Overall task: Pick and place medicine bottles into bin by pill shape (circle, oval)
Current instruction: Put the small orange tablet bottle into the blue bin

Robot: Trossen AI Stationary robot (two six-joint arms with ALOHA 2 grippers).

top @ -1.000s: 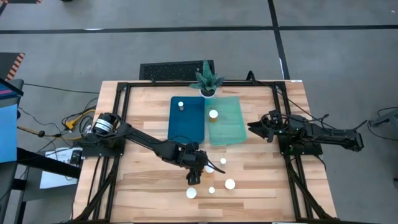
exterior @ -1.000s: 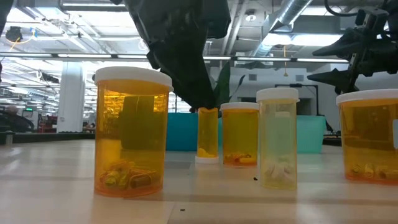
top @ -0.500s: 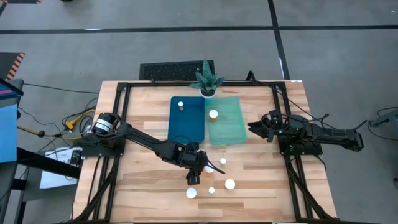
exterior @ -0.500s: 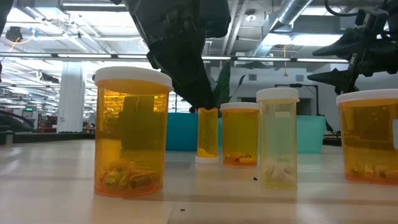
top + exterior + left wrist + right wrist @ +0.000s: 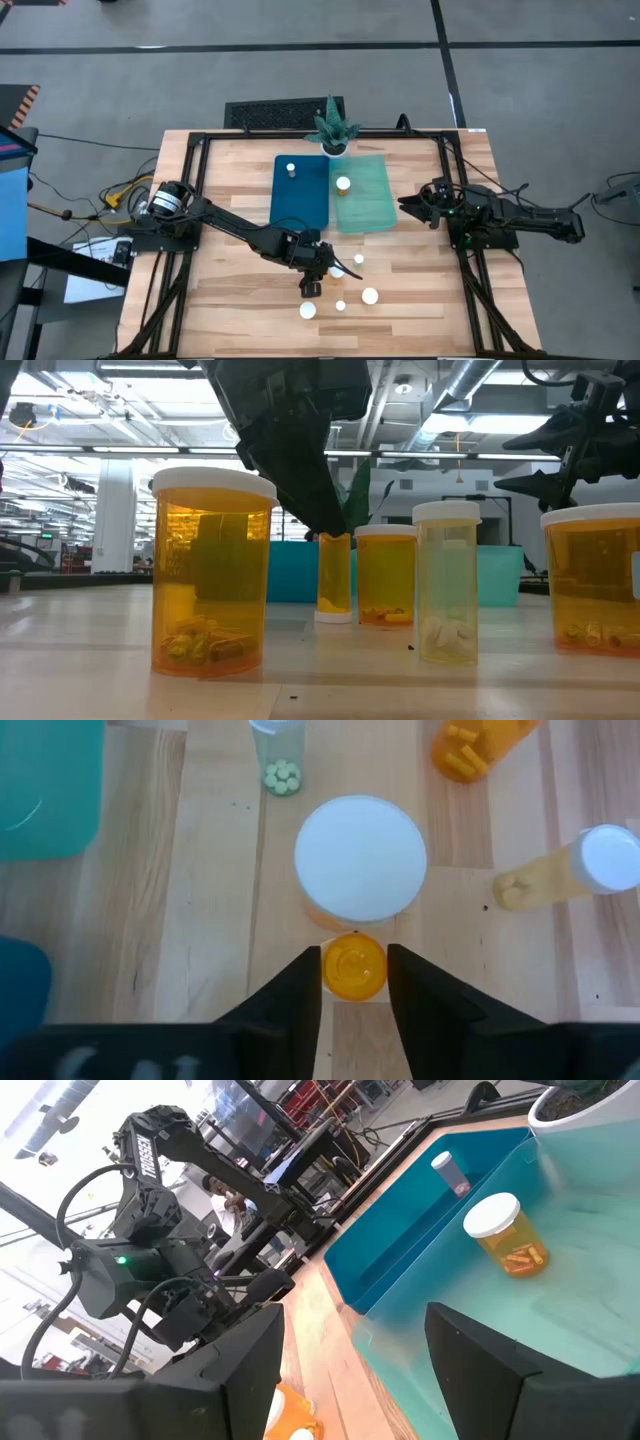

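Observation:
Several amber bottles with white caps stand on the wooden table (image 5: 230, 300) near its front: one (image 5: 370, 295), one (image 5: 307, 310), one (image 5: 358, 259). My left gripper (image 5: 311, 287) is among them, shut on a narrow amber bottle (image 5: 353, 967) that stands upside down, white cap (image 5: 334, 617) on the table. A wide-capped bottle (image 5: 362, 857) stands just beyond it. One bottle (image 5: 290, 168) stands in the dark blue bin (image 5: 300, 205), one (image 5: 343, 184) in the pale green bin (image 5: 365, 205). My right gripper (image 5: 403, 207) is open and empty at the green bin's right edge. My left gripper pinches the narrow bottle's upturned bottom end (image 5: 353, 982) between its two fingers (image 5: 300, 990), one on each side. The fingers come from above, slanting down (image 5: 322, 520). The bottle stands upright and inverted, its cap on the table.
A potted green plant (image 5: 333, 130) stands behind the bins. Around the held bottle are a clear bottle with round pills (image 5: 277, 760), an amber bottle (image 5: 475, 740) and a narrow bottle (image 5: 570, 875). A wide bottle (image 5: 212, 570) stands nearest the low camera.

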